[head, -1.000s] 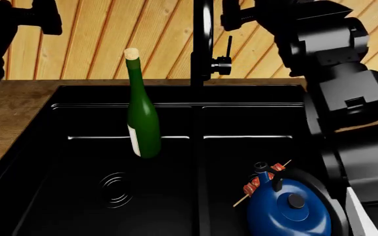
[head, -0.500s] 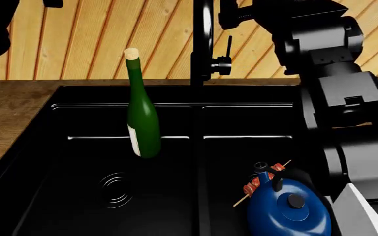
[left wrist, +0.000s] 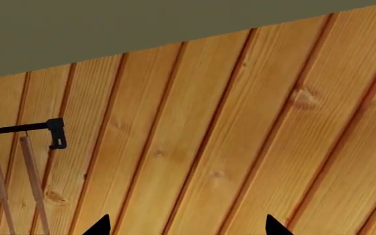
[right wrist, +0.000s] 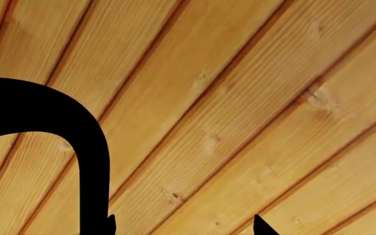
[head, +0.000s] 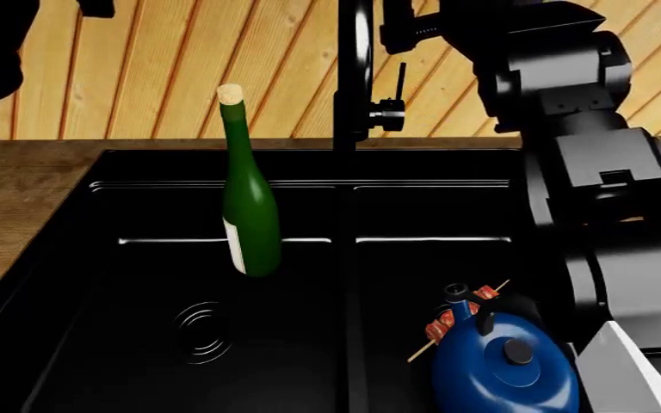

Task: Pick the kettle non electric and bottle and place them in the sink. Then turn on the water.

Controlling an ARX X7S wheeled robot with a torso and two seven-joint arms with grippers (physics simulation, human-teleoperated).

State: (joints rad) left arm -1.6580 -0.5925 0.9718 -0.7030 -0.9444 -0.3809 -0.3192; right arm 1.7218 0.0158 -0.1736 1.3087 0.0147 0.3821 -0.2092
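The bottle [head: 250, 206] and kettle [head: 503, 361] sit in the sink [head: 307, 172], so only the water is left. My right pincer [right wrist: 182, 227] is released beside the faucet [right wrist: 90, 161], ready for its lever; my left pincer [left wrist: 186, 229] hangs released too.

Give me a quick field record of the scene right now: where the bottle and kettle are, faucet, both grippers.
bottle: upright in left basin of sink
kettle: in right basin, near front, a skewer of food beside its spout
faucet: behind the central divider, no water visible
left gripper: jaws apart, empty, facing the wood wall
right gripper: jaws apart, empty, raised near the faucet
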